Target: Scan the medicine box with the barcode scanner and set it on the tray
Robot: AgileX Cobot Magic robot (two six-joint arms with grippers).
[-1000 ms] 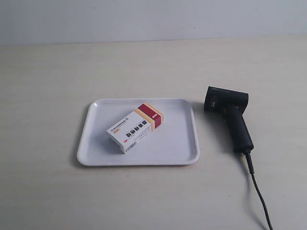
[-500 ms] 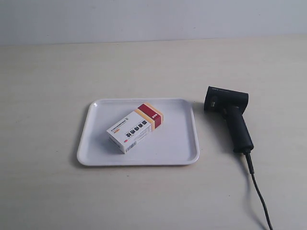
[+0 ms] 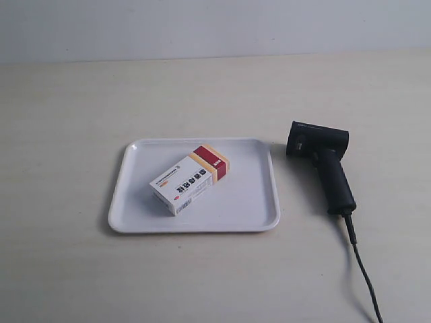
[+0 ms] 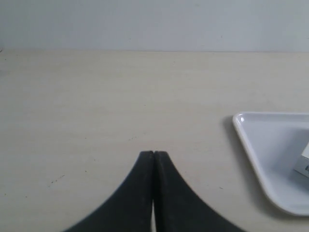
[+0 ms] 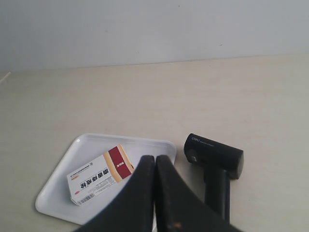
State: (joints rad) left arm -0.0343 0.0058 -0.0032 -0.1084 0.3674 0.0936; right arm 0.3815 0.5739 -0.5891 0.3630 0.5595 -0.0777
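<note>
Both grippers are clenched on nothing: the left gripper point(image 4: 153, 153) has its fingers pressed together over bare table point(image 4: 87, 106), and the right gripper point(image 5: 155, 158) is likewise closed and empty. Just beyond the right gripper's tips, the medicine box point(image 5: 100, 175) lies flat in the tray point(image 5: 58, 188) to one side and the barcode scanner point(image 5: 215, 169) lies on its side to the other, while the tray's corner point(image 4: 256, 140) sits well off to the side of the left gripper. The likely trouble is that closed jaws descending would only nudge the light box across the tray or roll the scanner, whose trailing cable point(image 3: 360, 266) could drag or snag when lifted.
</note>
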